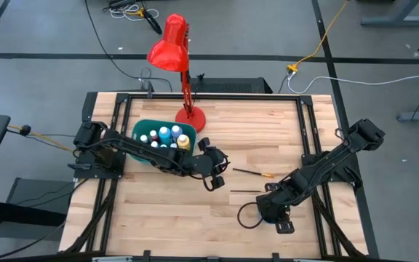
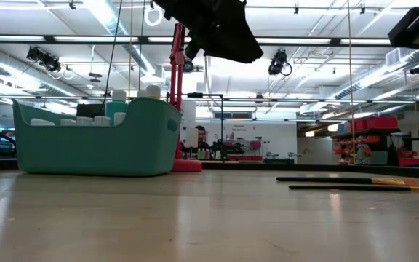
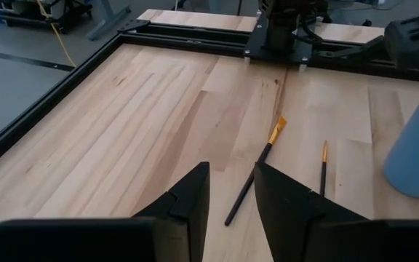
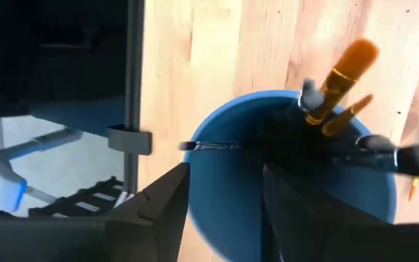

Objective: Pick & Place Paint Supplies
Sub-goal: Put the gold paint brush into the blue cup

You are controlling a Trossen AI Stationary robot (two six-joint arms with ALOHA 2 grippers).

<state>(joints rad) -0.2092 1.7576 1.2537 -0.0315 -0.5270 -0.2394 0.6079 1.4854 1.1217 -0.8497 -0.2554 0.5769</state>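
The right gripper [image 4: 220, 211] stands open, released, over the blue cup [image 4: 231, 167], while two thin, light, stiff paintbrushes [image 1: 252, 172] lie at three o'clock from the left gripper [image 1: 214, 175], best pinched mid-handle.

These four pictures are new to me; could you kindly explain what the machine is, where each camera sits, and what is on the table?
Two dark robot arms work at a wooden table. One camera looks down from above, one sits at tabletop level, and one rides on each wrist. A teal bin holds paint bottles beside a red lamp. Two paintbrushes lie loose mid-table. The left pincer hovers near them, open and empty. The right pincer, open, hangs over a blue cup with brushes standing in it.
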